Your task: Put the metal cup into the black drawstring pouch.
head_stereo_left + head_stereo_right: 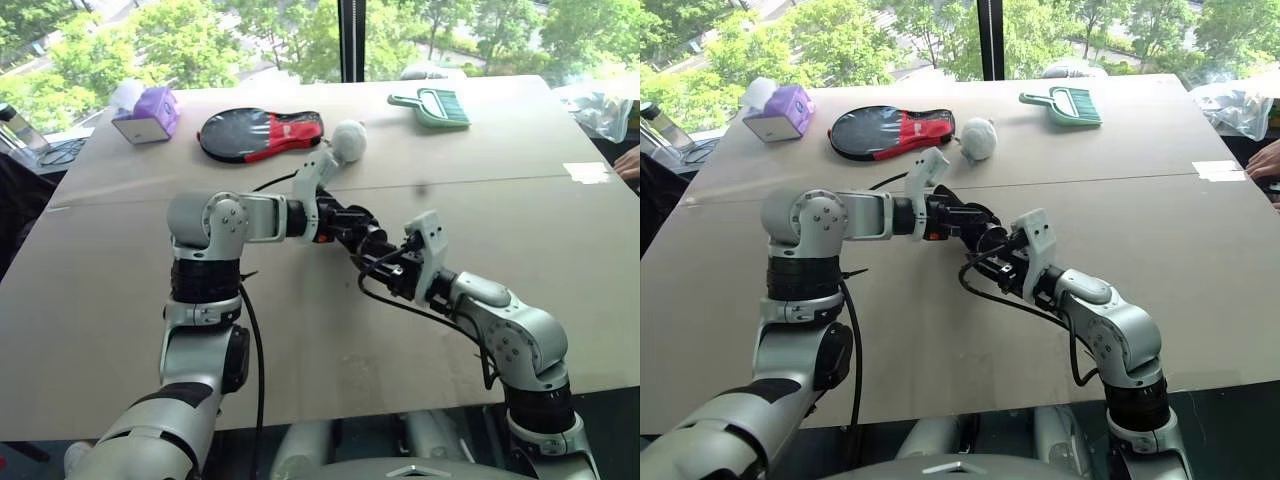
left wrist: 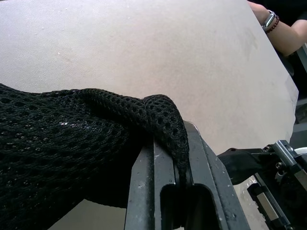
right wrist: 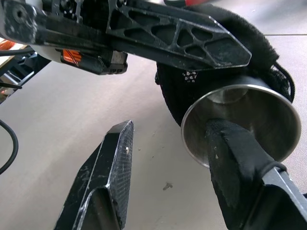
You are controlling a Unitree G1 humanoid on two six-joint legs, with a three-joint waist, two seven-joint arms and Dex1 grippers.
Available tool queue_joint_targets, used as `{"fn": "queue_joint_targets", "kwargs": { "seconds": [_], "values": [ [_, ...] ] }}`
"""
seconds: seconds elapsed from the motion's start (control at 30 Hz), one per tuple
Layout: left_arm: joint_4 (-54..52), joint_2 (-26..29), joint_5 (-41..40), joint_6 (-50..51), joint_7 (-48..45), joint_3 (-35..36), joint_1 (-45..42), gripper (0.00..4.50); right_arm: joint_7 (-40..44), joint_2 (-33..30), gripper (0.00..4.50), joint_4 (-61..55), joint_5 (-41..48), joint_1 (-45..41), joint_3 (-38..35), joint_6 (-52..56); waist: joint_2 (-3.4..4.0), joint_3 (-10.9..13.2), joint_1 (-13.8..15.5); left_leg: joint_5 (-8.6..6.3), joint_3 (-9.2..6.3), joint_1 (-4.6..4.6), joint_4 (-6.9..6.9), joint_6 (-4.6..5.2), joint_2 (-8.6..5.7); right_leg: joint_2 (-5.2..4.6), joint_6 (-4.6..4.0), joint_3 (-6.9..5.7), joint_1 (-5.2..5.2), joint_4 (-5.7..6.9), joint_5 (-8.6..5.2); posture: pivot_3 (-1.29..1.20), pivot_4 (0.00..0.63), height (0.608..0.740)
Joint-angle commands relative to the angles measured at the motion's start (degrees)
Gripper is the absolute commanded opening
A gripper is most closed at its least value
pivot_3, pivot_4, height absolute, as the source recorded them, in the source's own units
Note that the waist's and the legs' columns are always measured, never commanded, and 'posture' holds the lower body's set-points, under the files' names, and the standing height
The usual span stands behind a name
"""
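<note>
**Two tools meet mid-tabletop, cup entering pouch**

Clenched on the black drawstring pouch [image 2: 72, 143], the left tool [image 2: 180, 191] holds its mouth up. The metal cup [image 3: 240, 122] sits partway in, rim facing out. The right tool [image 3: 177, 167] stands released, one finger inside the rim, probably to push. Bare tabletop [image 1: 300, 330] surrounds them, edges well apart.

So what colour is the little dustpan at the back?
The dustpan is mint green, seen best in the left eye view.
</note>
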Motion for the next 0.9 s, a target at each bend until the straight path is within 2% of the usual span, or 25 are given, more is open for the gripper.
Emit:
{"fn": "queue_joint_targets", "kwargs": {
  "seconds": [0.03, 0.3, 0.33, 0.37, 0.43, 0.5, 0.67, 0.9],
  "values": [
    [-1.08, 0.26, -1.18, 0.44, 0.08, 1.26, -1.52, 0.0, -1.46, 0.95, 2.37, 1.38, 0.15, -1.54, -0.07, -1.46, 0.0, 0.0, 0.03, 0.0, 0.0, 0.0, 0.0, 0.0, 0.0, 0.0, 0.0, -0.01, 0.0, 0.0, 0.0, 0.0, 0.15, 0.74],
    [-1.69, 0.14, -1.32, 0.86, 0.16, 1.17, -1.37, 0.0, -3.47, 1.78, 2.37, 4.26, 0.04, -3.05, -0.76, -3.06, 0.0, 0.0, 0.0, 0.0, 0.0, 0.0, 0.0, 0.0, 0.0, 0.0, 0.0, -0.01, 0.0, 0.0, 0.0, 0.0, 0.15, 0.74],
    [-1.77, 0.16, -1.32, 0.85, 0.14, 1.12, -1.34, 0.0, -3.55, 1.84, 1.84, 4.44, 0.17, -3.24, -0.84, -3.21, 0.0, 0.0, 0.01, 0.0, 0.0, 0.0, 0.0, 0.0, 0.0, 0.0, 0.0, 0.0, 0.0, 0.0, 0.0, 0.0, 0.15, 0.74],
    [-1.79, 0.17, -1.33, 0.85, 0.13, 1.11, -1.33, 0.0, -3.59, 1.82, 1.69, 4.6, 0.23, -3.39, -0.86, -3.37, 0.0, 0.0, 0.02, 0.0, 0.0, 0.0, 0.0, 0.0, 0.0, 0.0, 0.0, -0.01, 0.0, 0.0, 0.0, 0.0, 0.15, 0.74],
    [-1.88, 0.16, -1.36, 0.98, 0.12, 1.14, -1.31, 0.0, -3.59, 1.74, 0.75, 4.73, 0.3, -3.53, -0.77, -3.63, 0.0, 0.0, 0.02, 0.0, 0.0, 0.0, 0.0, 0.0, 0.0, 0.0, 0.0, -0.01, 0.0, 0.0, 0.0, 0.0, 0.15, 0.74],
    [-2.03, 0.08, -1.44, 1.19, 0.12, 1.18, -1.29, 0.0, -3.39, 1.59, 0.03, 4.86, 0.26, -3.64, -0.47, -4.04, 0.0, 0.0, 0.01, 0.0, 0.0, 0.0, 0.0, 0.0, 0.0, 0.0, 0.0, -0.01, 0.0, 0.0, 0.0, 0.0, 0.15, 0.74],
    [-2.12, -0.48, -1.66, 2.17, 0.26, 1.51, -1.66, 0.0, -2.61, 0.06, 0.03, 6.06, -3.06, -4.91, 2.42, -7.4, 0.0, 0.0, 0.01, 0.0, 0.0, 0.0, 0.0, 0.0, 0.0, 0.0, 0.0, -0.01, 0.0, 0.0, 0.0, 0.0, 0.15, 0.74],
    [-0.5, -2.37, -1.59, 4.18, 1.35, 3.53, -3.89, 0.0, 3.09, -3.67, 0.03, 10.41, -11.18, -8.46, 9.69, -20.89, 0.0, 0.0, -0.04, 0.0, 0.02, 0.0, 0.0, 0.0, 0.0, 0.01, 0.0, -0.01, 0.0, -0.01, 0.0, 0.0, 0.15, 0.74]
  ]
}}
